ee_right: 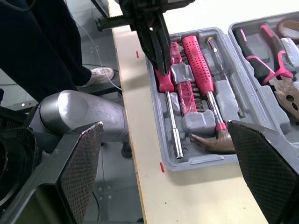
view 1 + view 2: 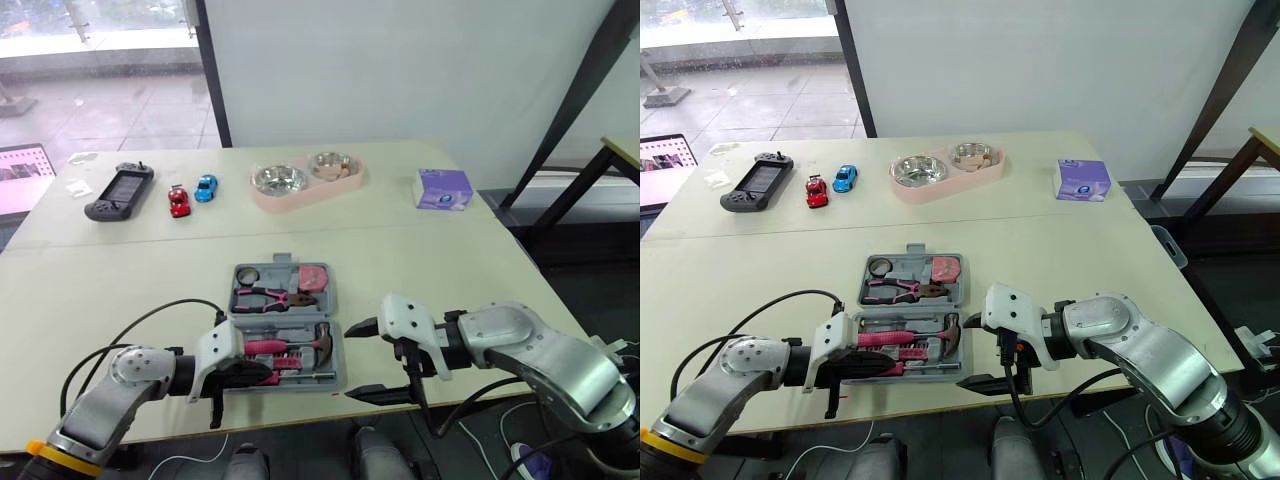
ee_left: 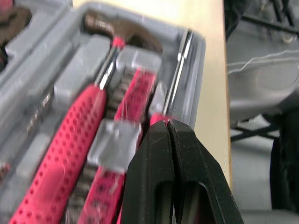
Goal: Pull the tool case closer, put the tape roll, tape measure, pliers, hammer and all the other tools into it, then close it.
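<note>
Pale beige table (image 2: 150, 270), two slabs w/ a seam running across at mid-depth. Grey case (image 1: 205, 162) lay open near the front edge, roughly centred btwn the arms. Its far half held tape roll (image 2: 247, 274), tape measure (image 2: 313, 275) & pliers (image 2: 268, 296). Near half held hammer (image 2: 262, 347), a row of bits & a driver (image 1: 173, 126) along the front wall.

L hand (image 3: 167, 128) was at the case's front-left part, fingers pressed together w/ nothing btwn them. Its tips were at the driver's pink grip; couldn't tell if they touched. R hand (image 2: 355, 362) hung just right of the case by the table's front edge, fingers spread wide, holding nothing.

Far half of table: black controller (image 2: 120, 192), red car (image 2: 179, 202) & blue car (image 2: 205, 187) side by side, then a pink bowl stand (image 2: 300, 203) w/ two steel bowls. A purple tissue pack (image 2: 443, 189) sat toward the right. White packets (image 2: 78, 186) & a laptop screen (image 2: 22, 178) were at the far-left edge. Small red marks (image 1: 161, 166) dotted the front edge.

Room: big window (image 2: 100, 70) behind left, paved ground outside. A black post (image 2: 212, 70) stood btwn it & a white wall (image 2: 400, 70). A second table's corner (image 2: 625, 150) showed at right, dark floor (image 2: 590, 290) below. R wrist view showed a person's dark trouser leg (image 1: 42, 46) & pale shoe (image 1: 100, 74) on the floor beside the table's front.
</note>
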`<state>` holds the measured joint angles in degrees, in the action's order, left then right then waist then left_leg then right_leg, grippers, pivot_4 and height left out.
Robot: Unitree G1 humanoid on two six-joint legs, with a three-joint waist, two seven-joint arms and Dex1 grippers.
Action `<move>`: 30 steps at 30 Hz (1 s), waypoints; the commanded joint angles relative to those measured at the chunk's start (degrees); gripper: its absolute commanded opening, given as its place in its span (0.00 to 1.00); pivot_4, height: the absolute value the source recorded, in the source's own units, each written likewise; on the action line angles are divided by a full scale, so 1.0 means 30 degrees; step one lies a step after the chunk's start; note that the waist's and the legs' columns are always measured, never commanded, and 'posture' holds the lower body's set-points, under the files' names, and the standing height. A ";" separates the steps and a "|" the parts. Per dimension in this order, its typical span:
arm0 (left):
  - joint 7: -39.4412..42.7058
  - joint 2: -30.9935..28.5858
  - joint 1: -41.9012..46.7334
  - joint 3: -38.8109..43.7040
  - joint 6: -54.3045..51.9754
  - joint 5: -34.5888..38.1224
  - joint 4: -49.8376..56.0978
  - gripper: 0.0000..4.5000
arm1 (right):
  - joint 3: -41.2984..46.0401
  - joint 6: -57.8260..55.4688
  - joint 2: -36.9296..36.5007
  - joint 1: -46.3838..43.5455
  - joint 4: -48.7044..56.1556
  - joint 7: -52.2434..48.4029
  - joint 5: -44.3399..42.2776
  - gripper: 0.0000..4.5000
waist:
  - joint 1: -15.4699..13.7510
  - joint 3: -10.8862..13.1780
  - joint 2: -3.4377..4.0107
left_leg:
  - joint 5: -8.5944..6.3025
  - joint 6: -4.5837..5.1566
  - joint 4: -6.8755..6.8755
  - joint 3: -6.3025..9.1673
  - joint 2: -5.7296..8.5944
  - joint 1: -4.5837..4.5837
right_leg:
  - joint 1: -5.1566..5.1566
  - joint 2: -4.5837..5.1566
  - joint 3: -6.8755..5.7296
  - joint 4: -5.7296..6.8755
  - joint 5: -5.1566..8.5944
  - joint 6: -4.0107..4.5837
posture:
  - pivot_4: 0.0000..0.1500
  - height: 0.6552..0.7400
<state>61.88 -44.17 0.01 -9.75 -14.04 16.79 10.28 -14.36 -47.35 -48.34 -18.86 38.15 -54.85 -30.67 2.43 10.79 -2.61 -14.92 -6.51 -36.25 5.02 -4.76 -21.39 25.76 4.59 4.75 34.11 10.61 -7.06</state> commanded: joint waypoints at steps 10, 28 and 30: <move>-0.0457 0.0117 -0.0424 -0.0902 -0.0099 -0.1775 -0.1100 0.02 | 0.0645 -0.0180 -0.0349 -0.0094 0.0713 0.0001 -0.0499 1.00 | 0.0049 -0.0010 0.0017 | 0.0000 0.0000 0.0004 -0.0003 -0.0002 0.0019 | -0.0001 0.0000 -0.0001 0.0005 0.0001 -0.0002 | 1.00 0.98; -0.1242 0.0133 -0.0239 -0.1616 -0.0785 -0.2557 -0.2201 0.02 | 0.0518 0.0047 -0.0521 -0.0326 0.0393 -0.0229 -0.0429 1.00 | 0.0128 -0.0289 0.0333 | -0.0008 -0.0004 0.0018 -0.0034 -0.0009 0.0092 | -0.0018 0.0010 -0.0001 -0.0028 0.0013 -0.0011 | 1.00 0.98; -0.0904 0.0164 0.0072 -0.0932 -0.0512 -0.1728 -0.1627 0.02 | 0.0594 0.0247 -0.0411 -0.0340 0.0219 -0.0220 -0.0432 1.00 | 0.0149 -0.0285 0.0328 | -0.0009 -0.0005 0.0016 -0.0037 -0.0009 0.0092 | -0.0018 0.0012 -0.0002 -0.0041 0.0013 -0.0011 | 1.00 0.98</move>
<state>58.68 -43.42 1.31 -12.22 -13.58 12.20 7.85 -14.31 -47.80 -49.59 -18.89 38.10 -55.20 -31.72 2.88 9.93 -1.63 -14.95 -6.53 -36.20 4.91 -4.79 -21.12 25.71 4.63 4.75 33.97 10.65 -7.09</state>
